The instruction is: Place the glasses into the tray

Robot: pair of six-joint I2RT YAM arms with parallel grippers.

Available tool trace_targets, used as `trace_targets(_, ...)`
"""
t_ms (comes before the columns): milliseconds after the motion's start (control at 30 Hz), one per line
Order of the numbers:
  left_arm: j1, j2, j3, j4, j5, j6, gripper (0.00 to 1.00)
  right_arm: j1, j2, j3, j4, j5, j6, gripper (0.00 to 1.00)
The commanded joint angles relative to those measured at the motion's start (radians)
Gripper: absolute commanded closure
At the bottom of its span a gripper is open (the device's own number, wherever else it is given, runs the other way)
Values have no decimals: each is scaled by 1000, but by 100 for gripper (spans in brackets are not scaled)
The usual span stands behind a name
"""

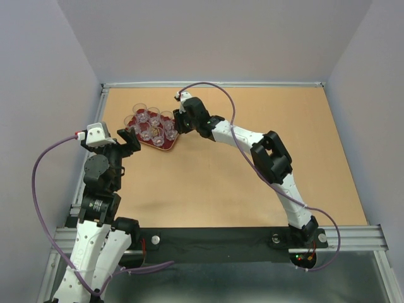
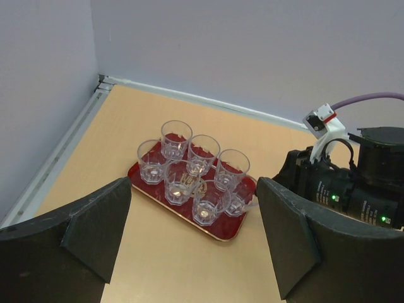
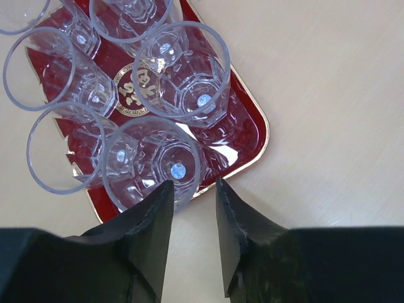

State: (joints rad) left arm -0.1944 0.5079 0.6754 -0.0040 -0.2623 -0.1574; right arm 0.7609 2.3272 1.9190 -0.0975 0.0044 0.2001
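Observation:
Several clear glasses (image 1: pixel 151 126) stand packed together upright on the dark red tray (image 1: pixel 168 149) at the table's back left. In the right wrist view the nearest glass (image 3: pixel 158 165) sits at the tray's corner (image 3: pixel 262 136). My right gripper (image 3: pixel 194 184) hovers right above that glass's rim. Its jaws are parted a little, with the rim in the narrow gap and no pinch showing. The gold emblem (image 3: pixel 136 88) shows between the glasses. My left gripper (image 2: pixel 194 189) is wide open, short of the tray (image 2: pixel 214 232), with nothing between its fingers.
The tray lies near the left wall and the table's back-left corner (image 1: pixel 104 86). My right arm (image 1: pixel 271 158) arches across the middle of the table toward the tray. Bare tan tabletop (image 1: pixel 284 120) spreads to the right and in front.

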Motion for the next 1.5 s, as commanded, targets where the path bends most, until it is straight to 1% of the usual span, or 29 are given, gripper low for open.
trace_targets(0, 4, -6, -10, 53, 8, 15, 9, 8, -22, 40, 61, 6, -14, 59)
trace_targets(233, 4, -11, -10, 53, 5, 16, 9, 9, -75, 22, 62, 11, -60, 52)
trace_targets(333, 4, -12, -10, 53, 3, 16, 9, 5, -144, -1, 61, 16, -116, 45)
trace_targets(367, 4, -12, -10, 53, 3, 15, 9, 5, -184, -29, 61, 13, -134, 44)
trace_targets(433, 4, -15, -11, 53, 3, 16, 9, 2, -239, -92, 58, 6, -192, 32)
trace_targets(467, 4, -16, -10, 53, 5, 15, 9, 0, -264, -115, 55, 5, -235, 28)
trace_targets(500, 4, -17, -13, 53, 6, 15, 9, 0, -322, -136, 47, 2, -270, 17)
trace_targets(533, 4, -19, -13, 53, 6, 16, 9, 0, -348, -164, 26, 2, -342, 11)
trace_targets(567, 4, -20, -13, 53, 8, 15, 9, 0, -382, -187, 15, 2, -375, 4)
trace_targets(600, 4, -20, -13, 55, 9, 16, 9, -3, -440, -236, -13, 2, -431, 0)
trace_targets(667, 4, -19, -14, 55, 17, 18, 9, -14, -508, -279, -50, 2, -478, 0)
trace_targets(700, 4, -19, -16, 58, 20, 21, 9, -26, -582, -338, -66, 2, -502, 0)
trace_targets(767, 4, -16, -16, 62, 28, 22, 9, -54, -658, -406, -76, 2, -510, 0)
trace_targets(800, 4, -16, -19, 62, 38, 27, 8, -90, -704, -469, -77, -33, -511, 0)
trace_targets(833, 6, -12, -19, 68, 41, 30, 8, -110, -780, -506, -82, -38, -510, 0)
trace_targets(867, 4, -9, -22, 68, 46, 30, 8, -162, -823, -535, -82, -44, -507, 0)
trace_targets(933, 4, -5, -25, 75, 44, 33, 8, -214, -893, -595, -80, -31, -486, 0)
trace_targets(967, 4, -3, -28, 76, 40, 33, 8, -269, -966, -648, -77, 24, -475, 0)
trace_targets(1033, 4, -2, -30, 79, 43, 35, 8, -336, -1035, -707, -59, 71, -426, 0)
trace_targets(1067, 4, 0, -30, 79, 40, 36, 8, -369, -1101, -774, -48, 91, -404, 0)
trace_targets(1100, 6, 0, -31, 81, 41, 38, 8, -450, -1141, -805, -35, 103, -362, 0)
trace_targets(1133, 6, 0, -33, 82, 38, 38, 8, -492, -1176, -872, -25, 101, -340, 0)
trace_targets(1167, 4, 0, -33, 84, 38, 38, 8, -530, -1207, -905, -16, 106, -317, 0)
trace_targets(1200, 4, 1, -34, 84, 35, 38, 8, -602, -1274, -935, 2, 117, -298, 0)
trace_targets(1233, 4, 1, -36, 85, 32, 39, 8, -632, -1301, -968, 8, 132, -266, 0)
trace_targets(1300, 4, 1, -37, 88, 29, 39, 8, -691, -1353, -1052, 30, 192, -232, 0)
trace_targets(1333, 4, 3, -40, 87, 28, 39, 8, -701, -1399, -1077, 63, 309, -203, 0)
trace_targets(1400, 4, 4, -40, 88, 29, 42, 8, -722, -1466, -1155, 132, 455, -127, 0)
trace_targets(1467, 4, 7, -42, 88, 26, 41, 8, -735, -1505, -1195, 157, 505, -111, 0)
